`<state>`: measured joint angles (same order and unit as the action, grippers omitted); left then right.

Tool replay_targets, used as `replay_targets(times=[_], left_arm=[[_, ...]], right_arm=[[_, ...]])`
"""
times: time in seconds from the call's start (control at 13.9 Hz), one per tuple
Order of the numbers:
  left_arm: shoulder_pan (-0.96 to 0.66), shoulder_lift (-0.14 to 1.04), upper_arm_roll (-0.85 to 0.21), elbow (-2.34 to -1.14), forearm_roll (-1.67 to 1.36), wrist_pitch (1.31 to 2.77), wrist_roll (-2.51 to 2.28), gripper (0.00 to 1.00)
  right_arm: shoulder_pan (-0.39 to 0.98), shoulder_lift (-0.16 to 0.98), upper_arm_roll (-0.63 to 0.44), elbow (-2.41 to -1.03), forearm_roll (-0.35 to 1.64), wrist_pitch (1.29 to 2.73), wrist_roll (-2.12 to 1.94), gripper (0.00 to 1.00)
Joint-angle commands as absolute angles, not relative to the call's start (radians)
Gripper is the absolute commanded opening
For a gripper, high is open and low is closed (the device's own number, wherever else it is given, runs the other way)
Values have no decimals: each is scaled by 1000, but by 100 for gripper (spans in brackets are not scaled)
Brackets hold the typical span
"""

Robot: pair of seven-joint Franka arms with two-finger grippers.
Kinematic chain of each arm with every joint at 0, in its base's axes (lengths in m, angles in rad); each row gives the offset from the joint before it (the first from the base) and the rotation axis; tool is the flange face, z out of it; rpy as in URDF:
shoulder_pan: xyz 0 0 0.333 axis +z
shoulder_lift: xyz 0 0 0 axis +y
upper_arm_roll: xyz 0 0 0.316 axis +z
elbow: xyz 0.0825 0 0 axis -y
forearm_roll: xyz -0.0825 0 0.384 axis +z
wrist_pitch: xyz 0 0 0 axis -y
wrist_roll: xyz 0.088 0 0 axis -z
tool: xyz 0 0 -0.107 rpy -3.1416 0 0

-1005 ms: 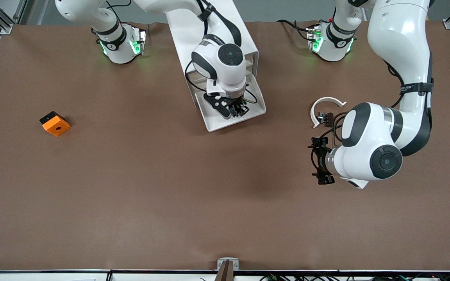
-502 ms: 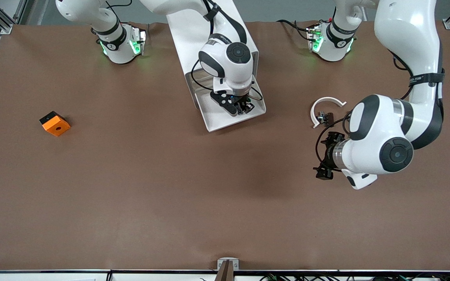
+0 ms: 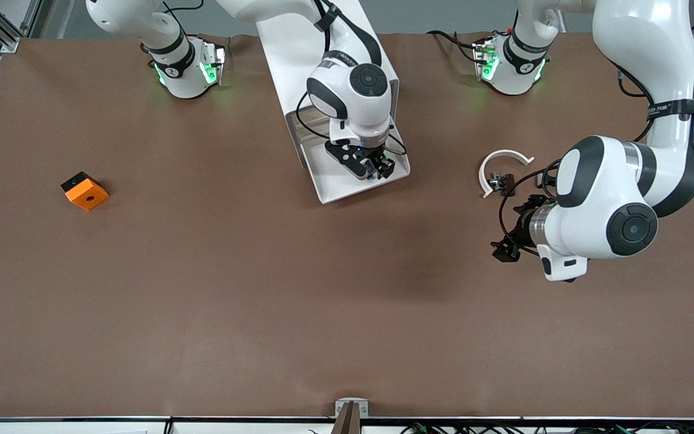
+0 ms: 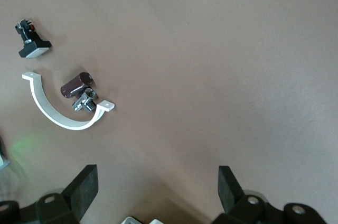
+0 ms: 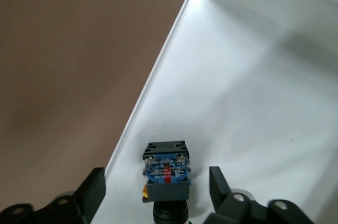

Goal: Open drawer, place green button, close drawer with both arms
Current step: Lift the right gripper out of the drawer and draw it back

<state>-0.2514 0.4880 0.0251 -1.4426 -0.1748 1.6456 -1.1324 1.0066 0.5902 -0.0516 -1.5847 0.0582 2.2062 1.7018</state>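
The small black push-button switch with a bluish-grey base (image 5: 166,174) lies on the floor of the pulled-out shallow white tray-like drawer (image 3: 338,184), near one side wall, and sits squarely between the spread fingers of the right arm's black two-finger jaws (image 3: 371,167); the right wrist view shows clear gaps on both sides of it, so those jaws are released and not touching it. Its long axis points away from the wrist, along the gap between the fingers. I judge the placing done. The left arm's jaws (image 3: 511,241) hang open over bare brown bench (image 3: 202,301) beside a white plastic arc (image 3: 500,166), well apart from the drawer; the right arm is far nearer its front.
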Motion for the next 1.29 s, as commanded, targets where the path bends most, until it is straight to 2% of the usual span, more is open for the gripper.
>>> replay_targets(times=[0.0,0.29,0.5,0.86,1.22], left_arm=[[-245,416,23,-1558,-156,1712,-1054,100],[-244,361,21,-1669,-156,1795,-936,100],[-250,360,17,-1715,-156,1853,-861,100],[-256,364,-27,-1808,-156,1986,-802,100],[-262,403,-90,-1815,-158,2006,-755,100]], right_arm=[[956,595,-52,-1491,57,2099,1623,100],[827,580,-52,-1411,64,1958,1387,100],[712,534,-52,-1411,64,1907,1190,100],[507,457,-55,-1411,54,1719,785,100],[275,348,-55,-1417,52,1568,401,100]])
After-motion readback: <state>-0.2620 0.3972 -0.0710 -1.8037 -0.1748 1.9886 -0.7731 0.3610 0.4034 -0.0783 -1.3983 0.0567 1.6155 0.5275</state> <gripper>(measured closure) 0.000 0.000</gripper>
